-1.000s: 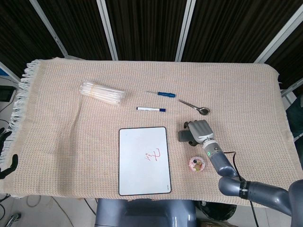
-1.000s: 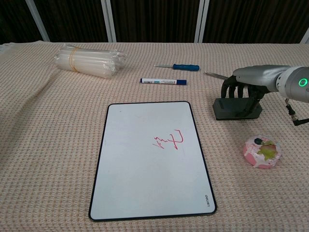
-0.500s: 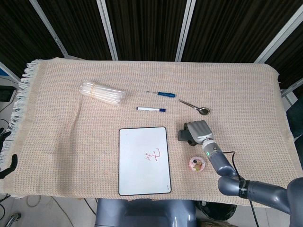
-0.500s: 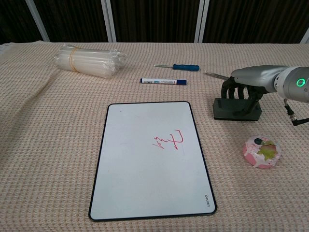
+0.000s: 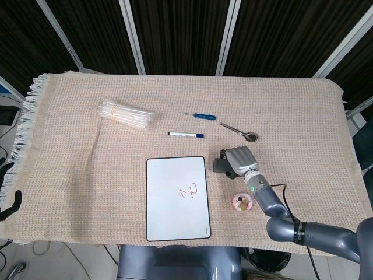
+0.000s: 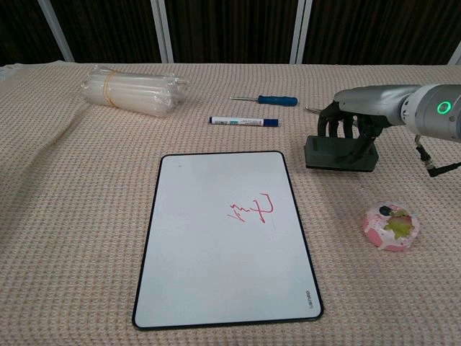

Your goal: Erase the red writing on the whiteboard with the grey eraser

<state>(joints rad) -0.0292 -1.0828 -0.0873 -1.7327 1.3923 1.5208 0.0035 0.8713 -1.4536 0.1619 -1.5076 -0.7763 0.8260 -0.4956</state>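
The whiteboard (image 5: 176,198) (image 6: 225,238) lies flat on the cloth, with a red scribble (image 5: 190,190) (image 6: 251,209) right of its middle. My right hand (image 5: 241,160) (image 6: 353,119) grips the grey eraser (image 5: 220,165) (image 6: 339,153) from above, just right of the board's top right corner. The eraser looks lifted a little off the cloth. The left hand is at the far left edge of the head view.
A blue-capped marker (image 5: 186,135) (image 6: 245,121), a blue screwdriver (image 5: 199,115) (image 6: 265,99) and a metal spoon (image 5: 240,132) lie behind the board. A bundle of clear tubes (image 5: 125,114) (image 6: 134,91) sits at the back left. A pink round object (image 5: 241,202) (image 6: 391,225) rests right of the board.
My right hand has carried the eraser left and slightly up, toward the board's top right corner. The board and the writing are unchanged.
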